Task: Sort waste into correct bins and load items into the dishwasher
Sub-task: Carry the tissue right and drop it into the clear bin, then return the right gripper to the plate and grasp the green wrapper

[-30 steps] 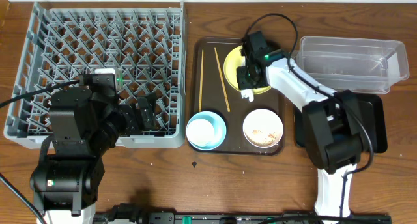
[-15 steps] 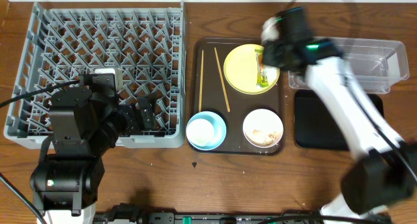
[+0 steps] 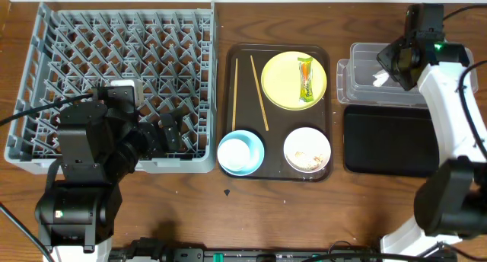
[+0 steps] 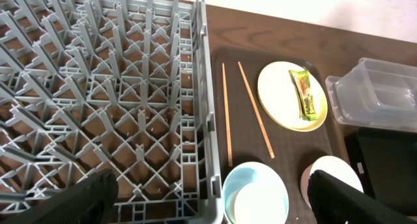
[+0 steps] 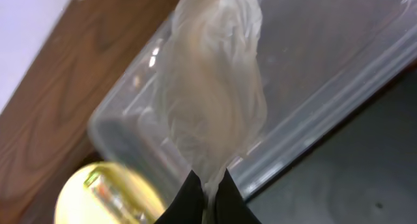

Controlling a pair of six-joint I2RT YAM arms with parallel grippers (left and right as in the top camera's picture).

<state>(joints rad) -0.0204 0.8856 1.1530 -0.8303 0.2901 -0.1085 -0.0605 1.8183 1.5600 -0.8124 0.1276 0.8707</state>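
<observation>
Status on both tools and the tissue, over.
Right tool shut on white tissue, above the clear tub. Left tool open over the dish rack. Snack wrapper on yellow plate. Nothing blocks the tub.

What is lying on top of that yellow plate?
Only a green-and-orange snack wrapper, lying near the right edge of the yellow plate; the rest looks bare. Anything beneath the wrapper is covered.

Bright, even light, soft shadows overhead; right wrist view blurs, the tissue [image 5: 212, 87] washed out up close
</observation>
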